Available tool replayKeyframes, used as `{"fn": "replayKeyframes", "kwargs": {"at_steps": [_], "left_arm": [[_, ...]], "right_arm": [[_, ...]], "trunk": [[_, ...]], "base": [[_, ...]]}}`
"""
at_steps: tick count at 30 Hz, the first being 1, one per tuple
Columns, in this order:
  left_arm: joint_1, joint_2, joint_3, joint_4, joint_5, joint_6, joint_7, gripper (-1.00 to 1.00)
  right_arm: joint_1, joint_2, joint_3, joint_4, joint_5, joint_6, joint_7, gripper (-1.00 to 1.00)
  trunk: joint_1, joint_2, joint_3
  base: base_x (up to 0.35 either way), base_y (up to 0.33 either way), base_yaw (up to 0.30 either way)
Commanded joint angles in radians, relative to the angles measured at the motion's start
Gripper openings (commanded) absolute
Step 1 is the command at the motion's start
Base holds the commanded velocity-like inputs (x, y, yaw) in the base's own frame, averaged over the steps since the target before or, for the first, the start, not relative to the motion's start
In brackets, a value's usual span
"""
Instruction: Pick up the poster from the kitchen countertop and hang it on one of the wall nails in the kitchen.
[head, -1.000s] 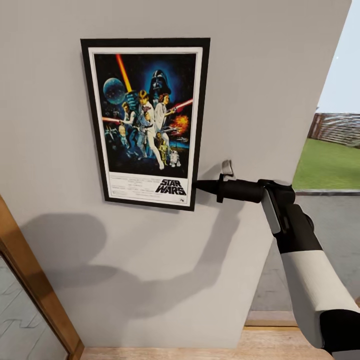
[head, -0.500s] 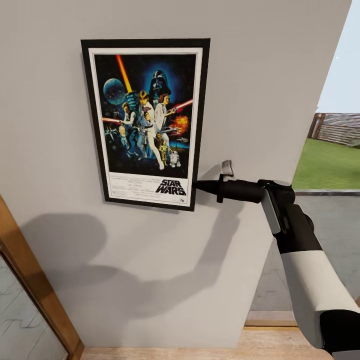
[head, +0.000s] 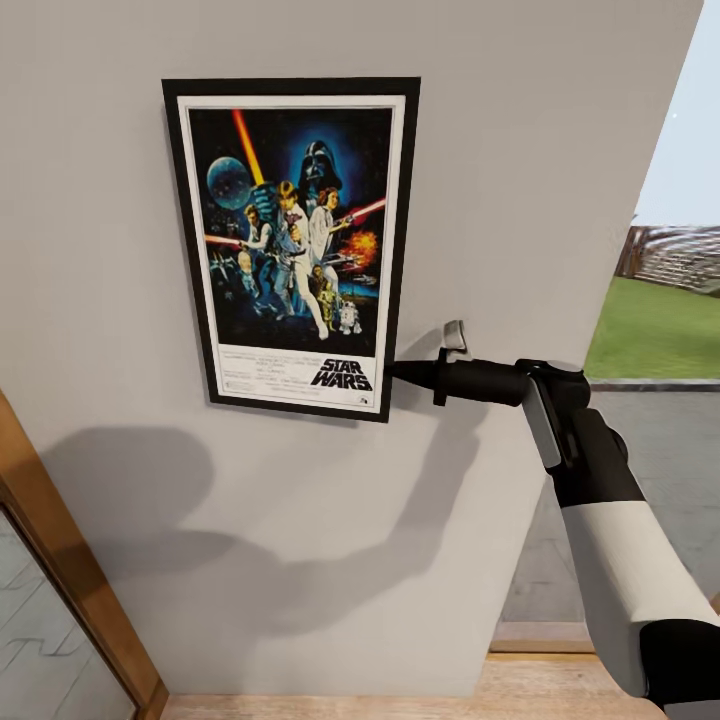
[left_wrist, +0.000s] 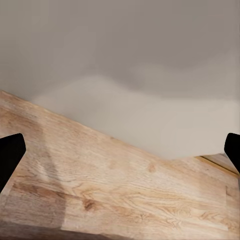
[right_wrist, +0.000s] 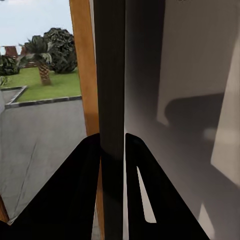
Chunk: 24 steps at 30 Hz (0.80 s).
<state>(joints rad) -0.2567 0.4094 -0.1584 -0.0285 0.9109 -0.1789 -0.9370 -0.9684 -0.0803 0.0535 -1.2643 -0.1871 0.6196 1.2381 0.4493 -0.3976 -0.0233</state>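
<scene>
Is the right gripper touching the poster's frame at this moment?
Touching. In the right wrist view, both fingers of the right gripper press the poster's dark frame edge with no gap; the head view shows its tip at the lower right corner.

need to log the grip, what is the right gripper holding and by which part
The right gripper holds the poster by the lower right edge of its black frame, fingers closed on either side of that edge. The poster is against the wall.

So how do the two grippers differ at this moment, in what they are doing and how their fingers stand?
The right gripper has its fingers pinched on the poster at its lower right edge, against the wall; the left gripper holds nothing. The right one's fingers sit close together on the black frame; the left one's fingers stand wide apart, above a wooden floor. Both have black fingers.
</scene>
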Motion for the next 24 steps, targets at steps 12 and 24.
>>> {"fn": "replayKeyframes", "kwargs": {"at_steps": [12,24], "left_arm": [[-0.001,0.001,-0.009,0.001,0.006,-0.007,-0.002,1.00],[-0.001,0.001,-0.008,0.001,0.006,-0.007,-0.002,1.00]], "right_arm": [[-0.001,0.000,0.002,-0.002,-0.008,0.016,-0.003,-1.00],[-0.001,-0.001,-0.001,-0.001,-0.008,0.020,-0.004,-1.00]], "trunk": [[0.001,-0.002,-0.002],[0.001,-0.002,-0.002]], "base": [[0.000,0.000,0.000],[0.000,0.000,0.000]]}}
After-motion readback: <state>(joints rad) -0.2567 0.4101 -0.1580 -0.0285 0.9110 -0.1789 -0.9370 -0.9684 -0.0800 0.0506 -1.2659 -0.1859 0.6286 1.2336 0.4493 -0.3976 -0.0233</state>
